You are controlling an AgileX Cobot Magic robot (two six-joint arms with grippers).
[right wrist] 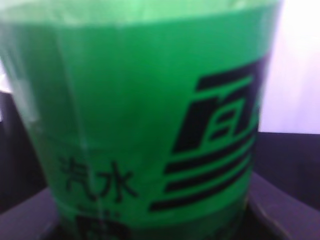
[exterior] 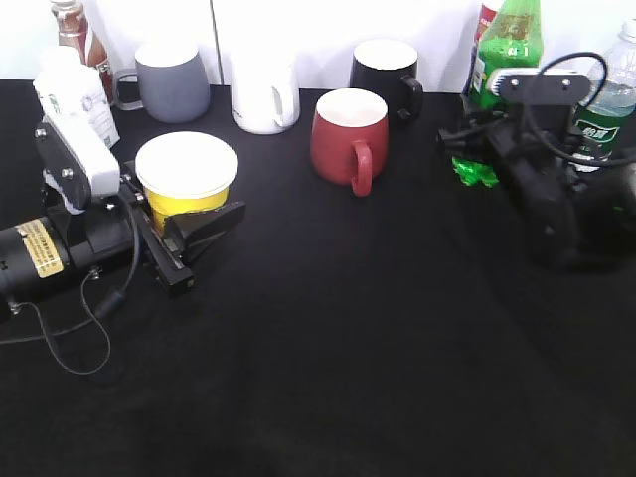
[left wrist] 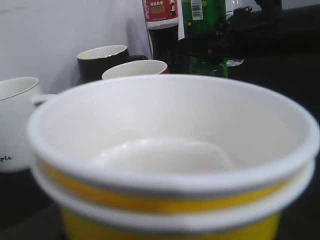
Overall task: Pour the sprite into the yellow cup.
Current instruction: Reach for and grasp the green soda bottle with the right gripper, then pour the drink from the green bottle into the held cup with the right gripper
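Exterior view. Black table point(exterior: 328, 348); landmark: red mug point(exterior: 348, 135) near its middle back. Yellow cup point(exterior: 186, 183) to the left of the red mug and nearer the camera, upright, its lower body between the two fingers of the left gripper point(exterior: 189, 231), which sit against its sides; base hidden by the fingers. Sprite point(exterior: 502, 70) to the right of the red mug, upright at the back edge, top cut off by the frame, its middle covered by the right gripper point(exterior: 475, 139); only the lobed green base and upper label show. Whether that gripper presses the bottle is hard to tell here. Behind the red mug: black mug point(exterior: 386, 72), white mug point(exterior: 264, 91); further left, grey mug point(exterior: 171, 81). A clear water bottle point(exterior: 608, 99) beyond the sprite, half hidden by the arm.

Left wrist view. Yellow cup point(left wrist: 170, 165) fills the frame, white inside, bottom cut off; gripper fingers hidden. Behind it the sprite point(left wrist: 202, 35) and a red-labelled bottle point(left wrist: 161, 20), both cropped above.

Right wrist view. Sprite point(right wrist: 140, 120) very close, blurred, green label with dark print; dark gripper parts at both lower corners, apparently closed around the bottle.
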